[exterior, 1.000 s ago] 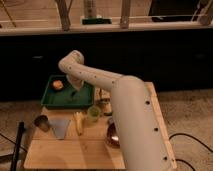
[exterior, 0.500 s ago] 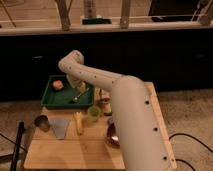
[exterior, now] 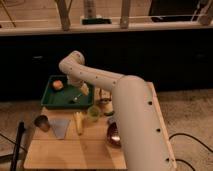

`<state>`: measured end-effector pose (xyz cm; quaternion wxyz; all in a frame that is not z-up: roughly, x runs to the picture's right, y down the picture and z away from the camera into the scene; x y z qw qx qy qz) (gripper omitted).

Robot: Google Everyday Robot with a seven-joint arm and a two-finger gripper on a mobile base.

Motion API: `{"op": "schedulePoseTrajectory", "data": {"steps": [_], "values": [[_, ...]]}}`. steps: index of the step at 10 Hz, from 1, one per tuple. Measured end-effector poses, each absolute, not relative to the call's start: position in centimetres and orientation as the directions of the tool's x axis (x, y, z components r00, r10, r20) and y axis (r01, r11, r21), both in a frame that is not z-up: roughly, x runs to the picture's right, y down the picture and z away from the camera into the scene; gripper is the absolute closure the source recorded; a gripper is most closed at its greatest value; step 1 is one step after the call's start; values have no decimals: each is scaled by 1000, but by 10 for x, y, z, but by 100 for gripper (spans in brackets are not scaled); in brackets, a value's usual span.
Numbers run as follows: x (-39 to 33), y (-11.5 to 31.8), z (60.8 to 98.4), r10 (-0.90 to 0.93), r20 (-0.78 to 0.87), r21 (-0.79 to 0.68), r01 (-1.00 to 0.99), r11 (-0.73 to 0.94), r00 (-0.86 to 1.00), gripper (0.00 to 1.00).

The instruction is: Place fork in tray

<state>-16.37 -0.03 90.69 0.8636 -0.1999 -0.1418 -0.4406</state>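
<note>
Change: the arm [exterior: 100, 80] keeps almost the same pose as half a second ago, reaching over the tray [exterior: 50, 103].
Gripper [exterior: 84, 91]: over the tray's right part; cannot tell whether spread or pressed together.
Fork [exterior: 77, 97]: lying inside the tray, just beside the gripper.
Orange object [exterior: 58, 84]: inside the tray, left part.
Surface: light wooden table [exterior: 75, 152]; in front of the tray stand a green cup [exterior: 93, 113] and a metal cup [exterior: 41, 122].
Room: dark wall behind the tray, pale floor.
</note>
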Motion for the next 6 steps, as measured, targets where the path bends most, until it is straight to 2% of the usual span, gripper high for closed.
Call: {"op": "schedulePoseTrajectory", "data": {"steps": [6], "values": [[-163,-3,903,-697,415,-225,808,544,585,20]]}}
